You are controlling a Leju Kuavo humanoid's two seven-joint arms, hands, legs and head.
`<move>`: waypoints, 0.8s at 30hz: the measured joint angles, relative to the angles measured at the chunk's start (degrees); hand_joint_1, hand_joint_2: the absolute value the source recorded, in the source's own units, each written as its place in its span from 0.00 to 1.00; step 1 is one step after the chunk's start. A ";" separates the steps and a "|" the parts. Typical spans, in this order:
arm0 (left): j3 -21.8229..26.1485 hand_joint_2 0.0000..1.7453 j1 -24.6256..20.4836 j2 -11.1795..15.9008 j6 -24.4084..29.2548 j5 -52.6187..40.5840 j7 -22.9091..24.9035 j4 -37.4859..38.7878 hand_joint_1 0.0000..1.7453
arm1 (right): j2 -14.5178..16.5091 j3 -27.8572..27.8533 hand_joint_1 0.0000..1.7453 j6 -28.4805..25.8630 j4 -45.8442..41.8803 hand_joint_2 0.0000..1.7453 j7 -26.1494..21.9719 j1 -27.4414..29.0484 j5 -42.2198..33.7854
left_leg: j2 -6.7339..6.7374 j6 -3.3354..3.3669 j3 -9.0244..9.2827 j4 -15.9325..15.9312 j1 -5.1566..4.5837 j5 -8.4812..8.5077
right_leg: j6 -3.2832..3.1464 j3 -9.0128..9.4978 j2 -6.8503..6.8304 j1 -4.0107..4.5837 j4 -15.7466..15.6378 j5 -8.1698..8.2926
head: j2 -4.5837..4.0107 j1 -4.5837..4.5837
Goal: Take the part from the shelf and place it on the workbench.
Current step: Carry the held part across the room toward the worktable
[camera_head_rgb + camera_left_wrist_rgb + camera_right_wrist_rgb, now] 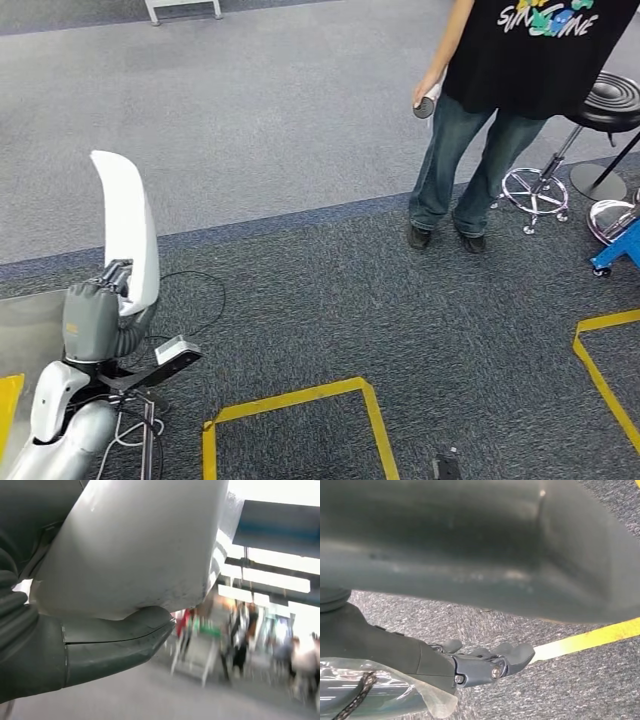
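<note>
The part [128, 230] is a long white curved shell, standing upright in the head view at the left. My left hand [94, 320] grips its lower end, the fingers wrapped round it. In the left wrist view the part [132, 545] lies across the thick grey thumb [113, 645]. A flat grey metal surface [23, 330] lies at the left edge, beside that hand. My right hand [471, 665] hangs over the carpet with its fingers stretched out and nothing in them.
A person [521, 60] stands at the back right holding a small controller [424, 102]. Beside them are a black stool [611, 100] and a blue frame [619, 245]. Yellow tape [302, 400] marks boxes on the grey carpet. A cable [189, 300] loops near my left arm.
</note>
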 joint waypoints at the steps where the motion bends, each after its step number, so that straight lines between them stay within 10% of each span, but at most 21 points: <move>1: 0.80 1.00 0.19 -0.45 0.79 -0.65 -0.51 -0.74 1.00 | 0.03 0.00 0.00 -0.10 0.00 0.00 -0.04 -0.01 0.11 | 0.00 0.00 0.00 0.00 0.00 0.00 | 0.00 0.00 -0.01 0.00 0.00 0.00 | 0.00 0.00; 13: 4.24 1.00 1.10 -2.71 1.30 -1.66 -1.54 -3.71 1.00 | 0.27 0.00 0.00 -0.29 0.00 0.00 -0.09 -0.05 0.24 | 0.00 0.00 0.01 0.00 0.00 0.00 | 0.00 0.00 0.00 0.00 0.00 0.00 | 0.00 -0.01; 24: 13.01 1.00 2.77 -8.96 1.32 -6.85 -12.14 -8.37 1.00 | 0.33 0.00 0.00 -0.27 0.00 0.00 -0.09 -0.10 1.29 | 0.00 0.03 0.00 0.06 -0.07 -0.03 | 0.04 0.02 -0.02 -0.05 -0.06 0.02 | 0.00 0.00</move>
